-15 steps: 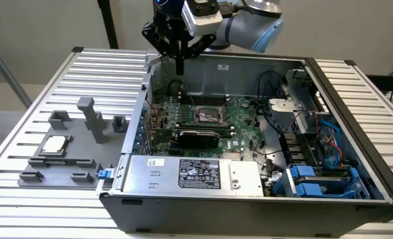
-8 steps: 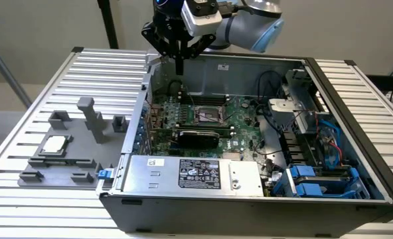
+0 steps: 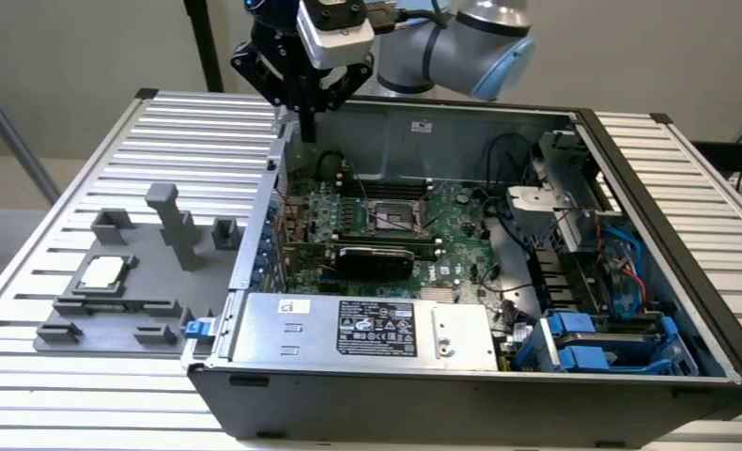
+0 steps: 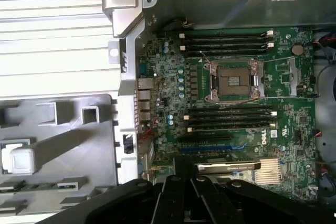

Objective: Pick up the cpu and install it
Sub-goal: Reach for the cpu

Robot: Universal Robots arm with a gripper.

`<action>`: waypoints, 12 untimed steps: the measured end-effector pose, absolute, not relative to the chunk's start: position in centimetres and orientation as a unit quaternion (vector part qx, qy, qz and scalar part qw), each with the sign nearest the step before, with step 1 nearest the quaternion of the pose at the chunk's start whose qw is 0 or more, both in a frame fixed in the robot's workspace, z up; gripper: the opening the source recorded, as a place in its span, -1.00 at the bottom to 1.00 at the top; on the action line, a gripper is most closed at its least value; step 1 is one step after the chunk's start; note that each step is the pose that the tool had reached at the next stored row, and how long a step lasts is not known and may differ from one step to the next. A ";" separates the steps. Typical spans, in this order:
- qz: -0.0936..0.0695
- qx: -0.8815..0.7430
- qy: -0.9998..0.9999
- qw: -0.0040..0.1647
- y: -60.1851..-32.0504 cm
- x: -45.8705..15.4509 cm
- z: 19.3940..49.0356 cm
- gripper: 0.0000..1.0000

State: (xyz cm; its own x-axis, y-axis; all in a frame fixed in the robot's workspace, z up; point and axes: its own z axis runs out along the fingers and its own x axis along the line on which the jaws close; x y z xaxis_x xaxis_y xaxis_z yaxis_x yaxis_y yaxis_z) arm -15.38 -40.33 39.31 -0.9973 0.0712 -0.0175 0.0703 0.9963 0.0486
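The claw hangs closed and empty above the back left corner of an open computer case, as the exterior view shows it. It is pointed straight down, judging by the wrist view onto the motherboard. Below it, the socket sits open and bare, seemingly ready for a chip. The cpu lies flat in a grey tray on the counter, well apart from the claw, outside the case, face up for easy grasping.

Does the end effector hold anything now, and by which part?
Nothing is held: the end effector is shut and empty; the cpu lies on the gray fixture.
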 end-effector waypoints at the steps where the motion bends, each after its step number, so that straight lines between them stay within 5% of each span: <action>1: 0.024 0.035 0.999 0.010 -40.4 -15.8 39.3 -0.79; 12: 0.024 0.035 0.999 0.010 -40.7 -20.8 39.3 -0.79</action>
